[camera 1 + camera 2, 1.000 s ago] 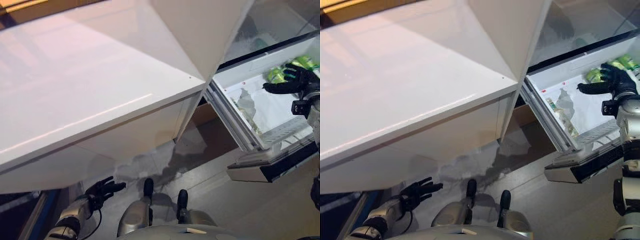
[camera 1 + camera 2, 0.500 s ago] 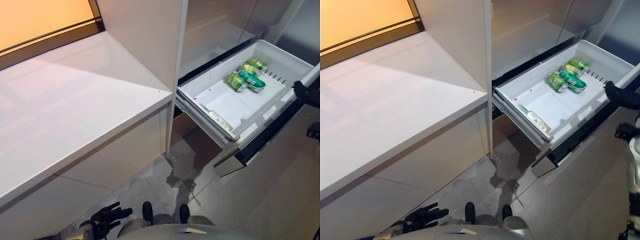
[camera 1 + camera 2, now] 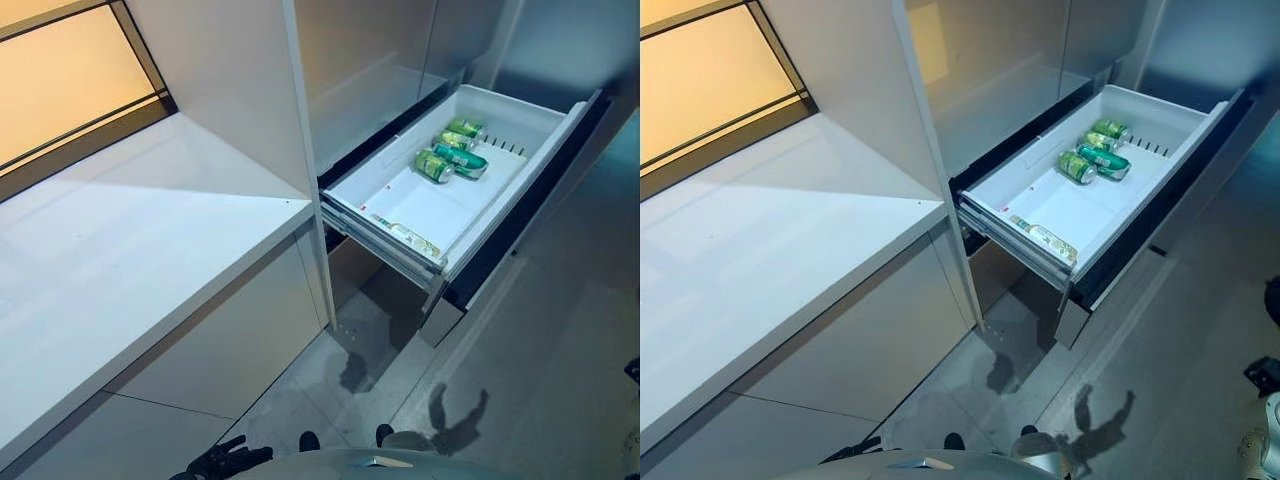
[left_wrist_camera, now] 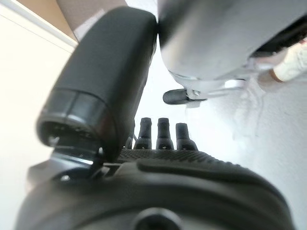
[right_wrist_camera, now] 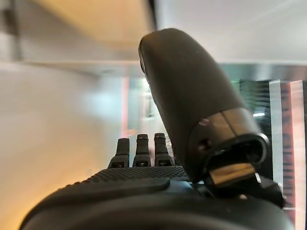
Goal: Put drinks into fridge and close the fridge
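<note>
Left hand point(image 3: 228, 462): low at the bottom edge of the left eye view, left of centre; fingers spread and straight, holding nothing. Its own wrist view shows the fingers point(image 4: 164, 130) extended in a row, thumb standing up, nothing between them.
Right hand point(image 5: 158, 191): fingers straight and apart from the thumb in its wrist view, empty. In the eye views only a dark bit shows at the far right edge, too little to read there.
Fridge drawer point(image 3: 400, 205): white, pulled fully out, upper right of centre in the eye views; dark front panel on its right side, slotted back wall.
Drink cans point(image 3: 450, 158): four green cans lying on their sides in the far end of the drawer, clustered, touching or nearly so. Nearest one point(image 3: 1076, 167) sits toward frame centre; the other three lie just beyond it toward the upper right.
Label strip point(image 3: 1042, 235): on the drawer's floor by the near left wall, print too small to tell.
Counter point(image 3: 120, 250): white top, left half of frame, just beside the drawer, a tall white panel between them.
Floor point(image 3: 540, 350): grey, lower right.
</note>
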You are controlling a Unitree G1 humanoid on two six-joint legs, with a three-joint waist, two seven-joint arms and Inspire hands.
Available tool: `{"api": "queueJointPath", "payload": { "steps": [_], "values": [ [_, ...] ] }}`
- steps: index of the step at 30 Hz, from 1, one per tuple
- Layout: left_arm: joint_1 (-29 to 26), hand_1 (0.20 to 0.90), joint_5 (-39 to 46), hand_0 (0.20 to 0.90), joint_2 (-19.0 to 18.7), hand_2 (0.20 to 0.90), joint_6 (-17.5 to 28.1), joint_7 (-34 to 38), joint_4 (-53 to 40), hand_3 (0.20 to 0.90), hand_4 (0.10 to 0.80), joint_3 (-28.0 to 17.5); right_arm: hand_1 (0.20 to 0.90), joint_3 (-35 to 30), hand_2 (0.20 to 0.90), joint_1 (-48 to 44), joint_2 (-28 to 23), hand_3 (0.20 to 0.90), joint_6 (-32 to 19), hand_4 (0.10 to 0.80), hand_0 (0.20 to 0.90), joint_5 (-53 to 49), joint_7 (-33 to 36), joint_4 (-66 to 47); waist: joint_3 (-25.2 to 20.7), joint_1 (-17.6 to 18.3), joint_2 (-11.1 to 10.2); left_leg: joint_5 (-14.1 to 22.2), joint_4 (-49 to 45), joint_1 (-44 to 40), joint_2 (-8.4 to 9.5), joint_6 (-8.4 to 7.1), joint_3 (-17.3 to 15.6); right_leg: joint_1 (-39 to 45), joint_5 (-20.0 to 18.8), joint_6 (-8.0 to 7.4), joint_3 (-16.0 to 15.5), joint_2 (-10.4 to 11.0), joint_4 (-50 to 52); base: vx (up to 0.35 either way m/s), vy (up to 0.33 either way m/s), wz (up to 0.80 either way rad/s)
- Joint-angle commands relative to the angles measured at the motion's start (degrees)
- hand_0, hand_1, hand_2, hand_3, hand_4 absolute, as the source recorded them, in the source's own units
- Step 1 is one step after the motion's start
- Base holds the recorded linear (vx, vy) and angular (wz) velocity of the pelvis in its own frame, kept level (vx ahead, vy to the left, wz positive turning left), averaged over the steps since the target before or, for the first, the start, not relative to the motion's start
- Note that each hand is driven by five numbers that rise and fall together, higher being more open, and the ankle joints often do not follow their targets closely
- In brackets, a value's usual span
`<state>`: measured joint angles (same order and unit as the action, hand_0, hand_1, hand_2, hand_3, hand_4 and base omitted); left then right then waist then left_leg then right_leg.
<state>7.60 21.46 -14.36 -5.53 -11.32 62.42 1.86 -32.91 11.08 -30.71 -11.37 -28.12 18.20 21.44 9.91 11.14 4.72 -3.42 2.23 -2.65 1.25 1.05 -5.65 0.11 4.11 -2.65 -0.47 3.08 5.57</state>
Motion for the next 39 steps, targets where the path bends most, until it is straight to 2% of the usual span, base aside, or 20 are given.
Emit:
{"api": "queueJointPath", "payload": {
  "steps": [1,3,7,15,19,30,39],
  "values": [
    [-4.04,0.9,3.51,0.9,-4.63,0.9,2.41,2.79,1.8,0.9,0.8,0.99,0.9,1.34,0.9,-7.43,-9.16,0.9,-2.35,0.8,0.9,0.14,-1.84,-3.68,4.99,-1.34,-2.31,12.12,-15.31,4.36,1.52,1.31,1.77,-7.01,3.52,2.56,-0.55,-1.41,11.44,-0.243,-0.007,-0.08],
    [-6.74,0.9,4.9,0.9,-5.87,0.9,3.39,5.6,0.85,0.9,0.8,0.71,0.9,5.45,0.9,-10.87,-10.16,0.9,-1.11,0.8,0.9,-0.15,-0.28,-4.3,8.85,-1.38,-2.98,12.43,-19.92,9.87,0.78,1.46,0.93,-11.77,3.82,3.58,-0.59,-1.62,15.19,-0.322,-0.07,-0.19],
    [-9.22,0.9,5.41,0.9,-7.04,0.9,2.68,9.24,-1.34,0.9,0.8,-0.37,0.9,10.1,0.9,-14.49,-10.36,0.9,0.54,0.8,0.9,0.25,-0.12,-5.33,12.25,-1.78,-3.74,12.99,-25.78,16.58,0.03,1.84,0.45,-17.82,4.68,4.89,-0.77,-2.07,20.58,-0.17,-0.066,-0.04],
    [-12.92,0.9,4.92,0.9,-7.19,0.9,2.08,11.57,-4.59,0.9,0.8,2.08,0.9,18.36,0.9,-21.75,-10.38,0.9,2.61,0.8,0.9,2.85,-3.06,-9.93,15.55,-3.75,-4.16,15.38,-34.54,24.27,1.28,2.65,2.95,-23.9,7.25,6.18,-1.72,-1.63,29.24,-0.033,-0.037,0.01],
    [-14.21,0.9,4.63,0.9,-6.65,0.9,1.02,12.31,-5.02,0.9,0.8,3.19,0.9,21.29,0.9,-25.87,-10.53,0.9,2.33,0.8,0.9,5.06,-4.5,-11.33,16.26,-4.28,-3.67,15.37,-35.49,24.94,1.8,2.42,3.66,-24.21,7.44,6.24,-2.06,-1.29,30.04,0.031,0.01,0.09],
    [-18.17,0.9,5.25,0.9,-5.62,0.9,-1.2,15.01,-8.14,0.9,0.8,7.63,0.9,36.07,0.9,-44.16,-9.26,0.9,3.66,0.8,0.9,11.61,-6.53,-14.26,18.48,-7.69,-2.7,14.17,-35.67,27.24,3.6,2.26,4.19,-26.06,6.6,5.63,-3.16,-0.51,30.51,-0.057,0.016,0.05],
    [-21.26,0.9,5.62,0.9,-5.1,0.9,-2.7,16.15,-8.86,0.9,0.8,10.05,0.9,46.46,0.9,-58.11,-5.4,0.9,6.79,0.8,0.9,11.43,-6.5,-7.13,18.63,-11.28,-2.35,16.29,-40.78,29.2,4.59,2.66,4.12,-26.53,7.68,5.63,-4.73,0.83,33.85,-0.051,0.01,0.08]
  ]
}}
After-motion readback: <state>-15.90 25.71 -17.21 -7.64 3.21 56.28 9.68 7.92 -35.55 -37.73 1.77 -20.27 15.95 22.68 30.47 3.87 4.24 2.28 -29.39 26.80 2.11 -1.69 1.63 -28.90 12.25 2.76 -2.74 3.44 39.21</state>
